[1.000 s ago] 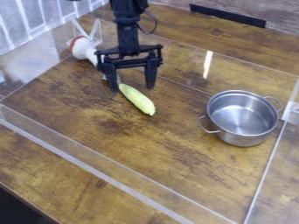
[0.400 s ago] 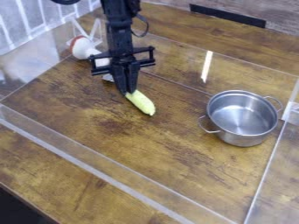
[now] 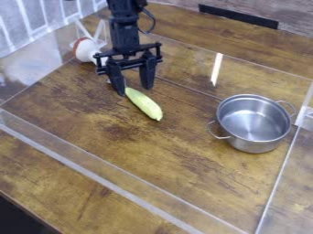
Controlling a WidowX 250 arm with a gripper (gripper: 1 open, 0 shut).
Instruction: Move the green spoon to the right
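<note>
The green spoon [image 3: 143, 103] lies on the wooden table, its thick yellow-green handle running diagonally down to the right; its bowl end sits up left, beneath my gripper, and is hard to make out. My black gripper [image 3: 127, 80] points down over that upper-left end, open, with its fingers [image 3: 106, 75] spread to either side. Nothing is held between them.
A shiny steel pot [image 3: 253, 122] stands to the right of the spoon. A white and red object [image 3: 87, 49] lies behind my gripper at the upper left. Low clear walls [image 3: 219, 68] border the wooden table [image 3: 146, 151].
My gripper narrowed around the spoon's upper end half a second ago and has spread open again, rolling a little. The spoon lies where it was.
</note>
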